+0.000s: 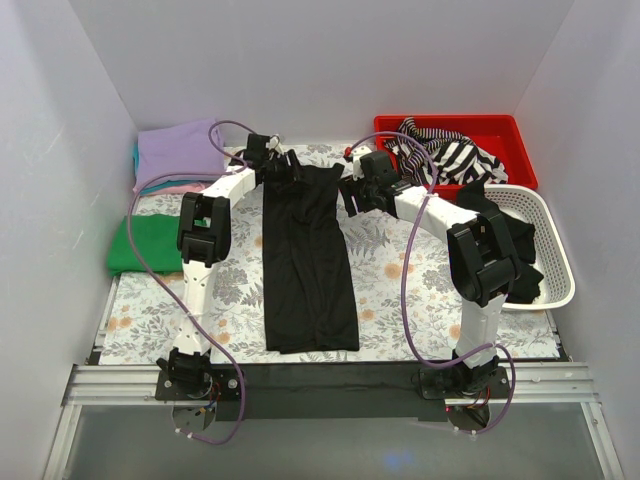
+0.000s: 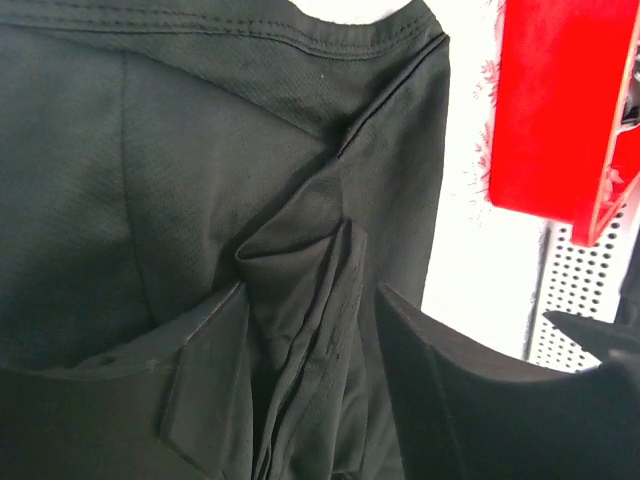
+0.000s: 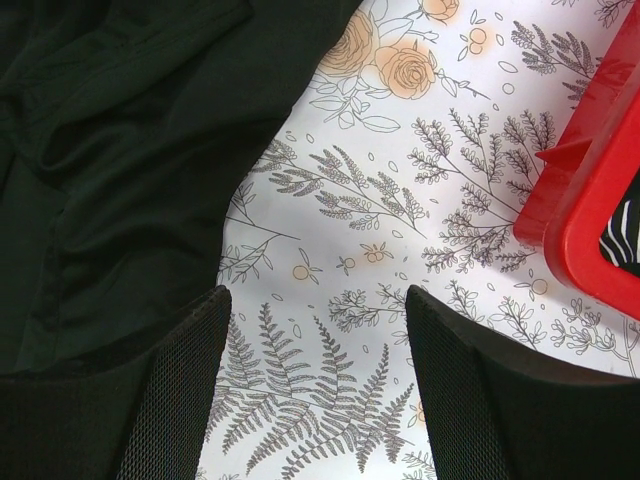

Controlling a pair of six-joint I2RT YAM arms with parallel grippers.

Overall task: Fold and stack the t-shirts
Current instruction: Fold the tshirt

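The black t-shirt lies as a long narrow strip on the flowered mat. A raised ridge of its thin, matte knit stands between the half-spread fingers of my left gripper, and I cannot tell if they pinch it yet. My right gripper is spread wide over bare mat, with the soft shirt edge just outside its left finger. For a clean fold, I think both must take all layers at the same end before lifting.
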